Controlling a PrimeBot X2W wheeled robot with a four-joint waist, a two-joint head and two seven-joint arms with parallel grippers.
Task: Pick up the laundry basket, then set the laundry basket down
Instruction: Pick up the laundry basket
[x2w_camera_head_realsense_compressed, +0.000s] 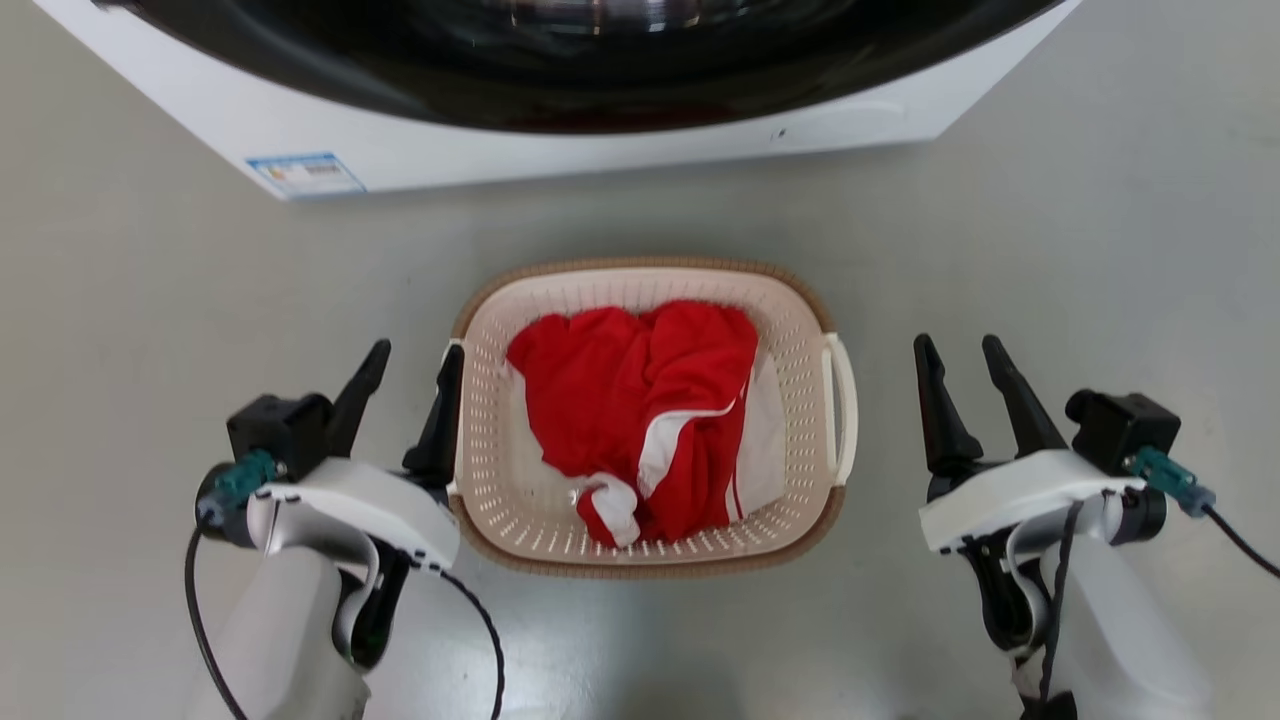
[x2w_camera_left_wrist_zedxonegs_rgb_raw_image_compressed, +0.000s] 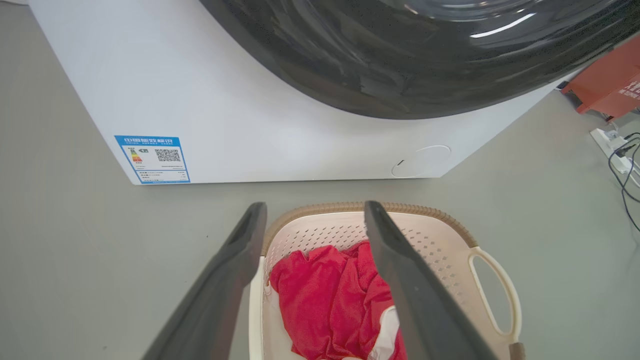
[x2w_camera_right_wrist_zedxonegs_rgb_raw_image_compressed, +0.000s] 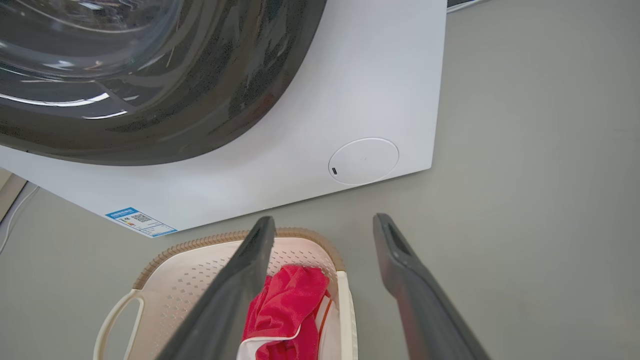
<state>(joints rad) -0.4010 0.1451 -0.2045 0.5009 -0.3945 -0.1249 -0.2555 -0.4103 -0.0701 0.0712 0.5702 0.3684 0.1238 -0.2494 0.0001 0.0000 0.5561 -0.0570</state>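
We look along our left jaws, which stand well apart. Between them sits the near end of the small cream perforated plastic laundry basket (x2w_camera_left_wrist_zedxonegs_rgb_raw_image_compressed: 310, 232) with its brown woven-look rim. One jaw is outside the basket's near white side handle (x2w_camera_left_wrist_zedxonegs_rgb_raw_image_compressed: 255, 305) and the other is over the inside; we cannot tell whether either touches. A crumpled red cloth with white trim (x2w_camera_left_wrist_zedxonegs_rgb_raw_image_compressed: 320, 295) lies in the basket, partly behind the inner jaw. The far white loop handle (x2w_camera_left_wrist_zedxonegs_rgb_raw_image_compressed: 501, 290) is out beyond that jaw. Ahead of the tips, across grey floor (x2w_camera_left_wrist_zedxonegs_rgb_raw_image_compressed: 75, 250), stands a white washing machine (x2w_camera_left_wrist_zedxonegs_rgb_raw_image_compressed: 225, 90) with a dark glossy round door (x2w_camera_left_wrist_zedxonegs_rgb_raw_image_compressed: 400, 55), a blue label (x2w_camera_left_wrist_zedxonegs_rgb_raw_image_compressed: 152, 159) and a round white cap (x2w_camera_left_wrist_zedxonegs_rgb_raw_image_compressed: 422, 161).
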